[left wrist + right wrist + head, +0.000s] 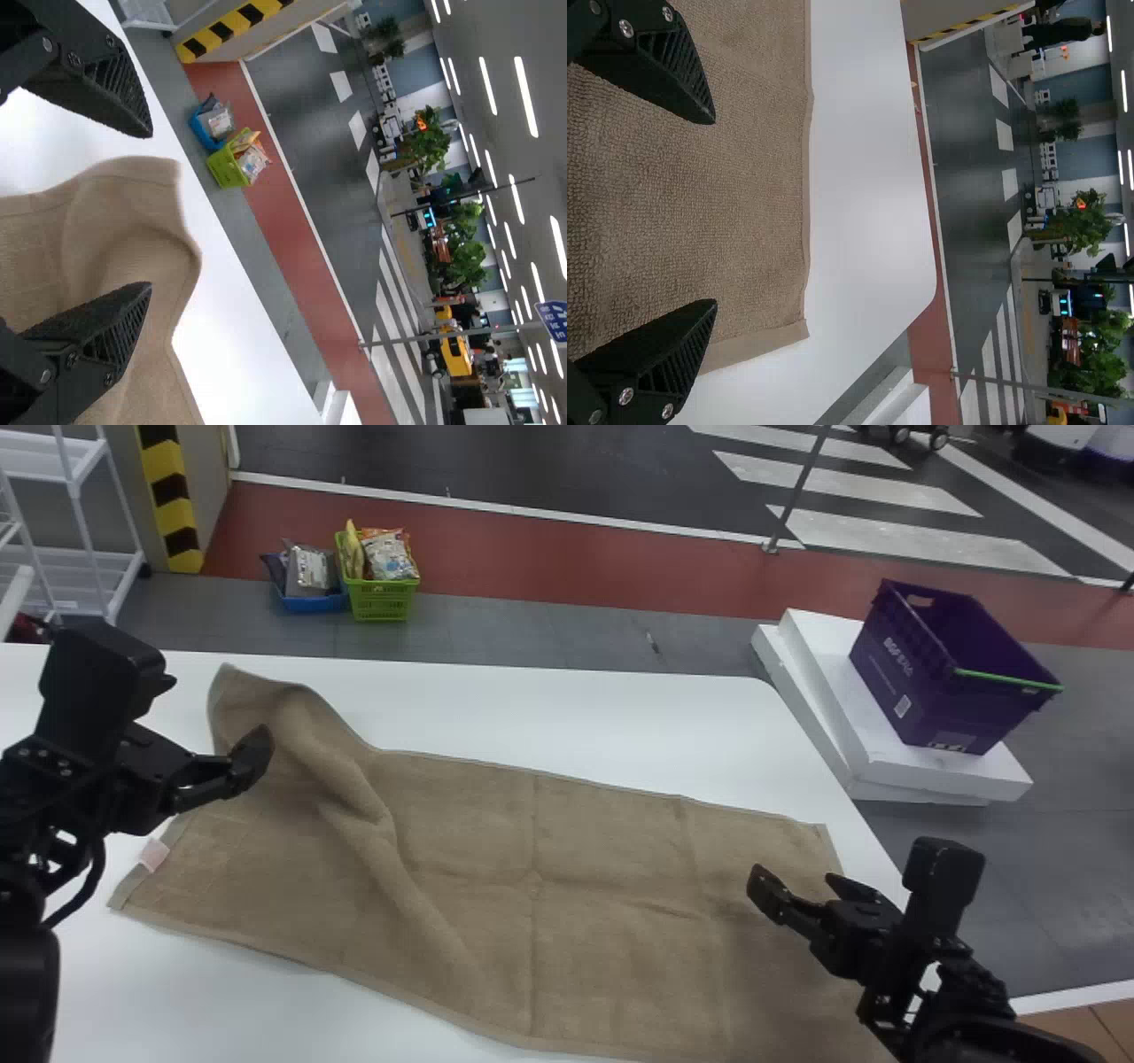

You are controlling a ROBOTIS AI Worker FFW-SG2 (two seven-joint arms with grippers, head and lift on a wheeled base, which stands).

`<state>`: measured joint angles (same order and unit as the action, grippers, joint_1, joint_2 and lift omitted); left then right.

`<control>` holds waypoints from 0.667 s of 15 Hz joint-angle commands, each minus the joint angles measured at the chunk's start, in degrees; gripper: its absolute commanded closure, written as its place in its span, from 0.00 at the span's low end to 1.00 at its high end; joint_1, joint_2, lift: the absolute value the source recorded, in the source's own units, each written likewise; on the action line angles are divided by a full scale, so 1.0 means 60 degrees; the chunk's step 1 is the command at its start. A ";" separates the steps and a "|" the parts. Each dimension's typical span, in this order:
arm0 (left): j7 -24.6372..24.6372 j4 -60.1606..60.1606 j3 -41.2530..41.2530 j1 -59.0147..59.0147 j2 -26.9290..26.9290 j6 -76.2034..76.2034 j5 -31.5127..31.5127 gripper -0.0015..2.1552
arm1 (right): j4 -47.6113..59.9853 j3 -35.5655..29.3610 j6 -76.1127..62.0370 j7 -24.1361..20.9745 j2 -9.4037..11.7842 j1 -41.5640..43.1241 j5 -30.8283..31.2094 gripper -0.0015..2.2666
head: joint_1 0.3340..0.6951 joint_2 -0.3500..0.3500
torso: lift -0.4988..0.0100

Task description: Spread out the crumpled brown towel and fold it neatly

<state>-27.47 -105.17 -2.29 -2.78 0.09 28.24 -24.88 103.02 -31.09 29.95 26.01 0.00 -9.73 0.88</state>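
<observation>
Towel [611, 841]: lay across the middle of the head view, flat at right but ridged at left, so I figured it wasn't fold-ready
Left gripper [151, 209]: was spread, nothing pinched, over the towel's rumpled upper-left part, probably so I could tug the ridge out
Right gripper [714, 211]: was spread and empty too, lower right, handy for holding that end, I guess
Table [576, 700]: was one, under one towel
Grippers: were two
Crate [917, 673]: was one, upper right
</observation>
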 commanded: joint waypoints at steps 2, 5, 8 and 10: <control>-0.0036 0.0009 -0.0234 -0.0035 -0.0039 0.0238 -0.0512 0.03 | -0.0149 0.0054 -0.0163 0.0016 -0.0009 0.0055 -0.0045 0.03 | 1.00 0.11 | 0.73; -0.0534 -0.0211 -0.0220 0.0537 -0.0039 0.0297 -0.1010 0.03 | -0.0149 -0.0092 -0.0310 0.0016 -0.0009 -0.0048 -0.0191 0.03 | 1.00 0.10 | 0.73; -0.1164 -0.1221 0.0088 0.1445 -0.0039 0.0414 -0.1317 0.06 | -0.0135 -0.0429 -0.0310 0.0060 0.0073 -0.0077 -0.0499 0.03 | 1.00 0.08 | 0.73; -0.1530 -0.1778 0.0381 0.1884 -0.0039 0.0414 -0.1098 0.20 | 0.0100 -0.0444 -0.0281 0.0148 0.0059 -0.0077 -0.0572 0.03 | 1.00 0.07 | 0.73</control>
<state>-35.63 -113.53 -1.21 6.82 0.09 30.71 -32.20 102.63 -33.64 28.09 26.80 0.38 -10.19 -2.20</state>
